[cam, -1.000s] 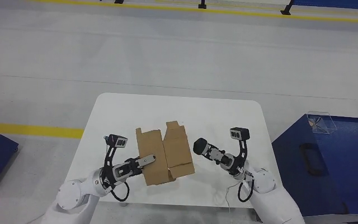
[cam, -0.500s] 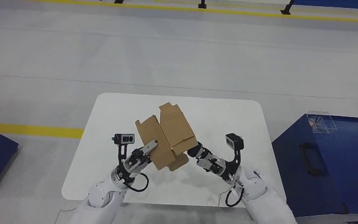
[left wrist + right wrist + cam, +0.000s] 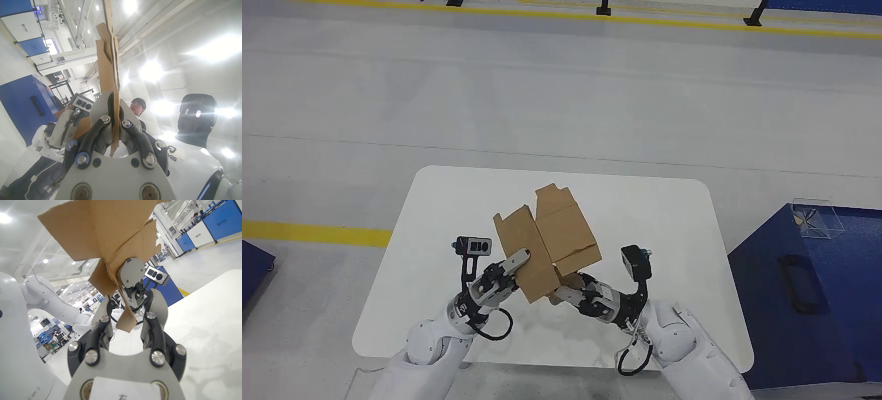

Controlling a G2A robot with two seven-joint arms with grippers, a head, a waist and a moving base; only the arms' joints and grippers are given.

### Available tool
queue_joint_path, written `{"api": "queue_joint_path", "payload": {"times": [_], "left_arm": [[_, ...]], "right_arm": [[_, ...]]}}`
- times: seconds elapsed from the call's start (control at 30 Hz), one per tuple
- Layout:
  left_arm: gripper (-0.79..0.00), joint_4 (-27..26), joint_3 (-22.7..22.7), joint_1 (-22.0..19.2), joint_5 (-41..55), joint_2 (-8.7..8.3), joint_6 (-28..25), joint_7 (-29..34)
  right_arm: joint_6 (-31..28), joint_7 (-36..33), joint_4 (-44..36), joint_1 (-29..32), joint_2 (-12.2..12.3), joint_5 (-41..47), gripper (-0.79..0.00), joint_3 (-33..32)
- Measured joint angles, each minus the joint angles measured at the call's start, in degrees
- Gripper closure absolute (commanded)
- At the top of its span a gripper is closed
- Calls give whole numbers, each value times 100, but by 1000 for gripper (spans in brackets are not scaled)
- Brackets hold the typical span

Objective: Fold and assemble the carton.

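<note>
- Carton (image 3: 545,250): you hold it raised above the table (image 3: 662,210), half-flat, between both arms.
- Your left gripper (image 3: 114,99) clamps its lower left edge.
- Your right gripper (image 3: 130,299) gapes just below; a bottom flap (image 3: 127,321) hangs between its jaws.

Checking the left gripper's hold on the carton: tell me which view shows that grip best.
The left wrist view: close up, the left gripper clamps the carton's edge. The top view shows it small at the carton's side; the right wrist view shows one finger pad against the cardboard.
</note>
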State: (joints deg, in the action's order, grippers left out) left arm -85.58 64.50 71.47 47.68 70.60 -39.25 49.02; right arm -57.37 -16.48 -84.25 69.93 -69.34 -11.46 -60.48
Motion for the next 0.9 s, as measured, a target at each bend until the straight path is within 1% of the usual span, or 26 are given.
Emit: {"api": "queue_joint_path", "payload": {"times": [0.03, 0.23, 0.27, 0.3, 0.47, 0.7, 0.9], "left_arm": [[0, 3, 4, 0, 2, 3, 1, 2], [0, 80, -19, -22, 53, 37, 59, -1], [-317, 102, -29, -33, 65, 45, 81, -6], [-785, 119, -34, -42, 67, 51, 88, -12], [-785, 150, 52, -41, 173, 68, 30, -49], [-785, 460, 573, 12, 488, 17, 46, 16], [-785, 709, 951, 45, 712, -31, 145, 326]], "right_arm": [[8, 46, 28, -7, -7, -15, -9, 5], [-25, 110, 166, -71, -29, 95, 0, 65], [-32, 85, 184, -87, -29, 142, 0, 74], [-35, 65, 199, -101, -27, 174, 0, 75], [-4, -45, 260, -117, 8, 549, 0, -9], [66, -674, 193, 12, 203, 1393, 0, -480], [452, -1135, 49, 232, 356, 1958, 0, -900]]}}
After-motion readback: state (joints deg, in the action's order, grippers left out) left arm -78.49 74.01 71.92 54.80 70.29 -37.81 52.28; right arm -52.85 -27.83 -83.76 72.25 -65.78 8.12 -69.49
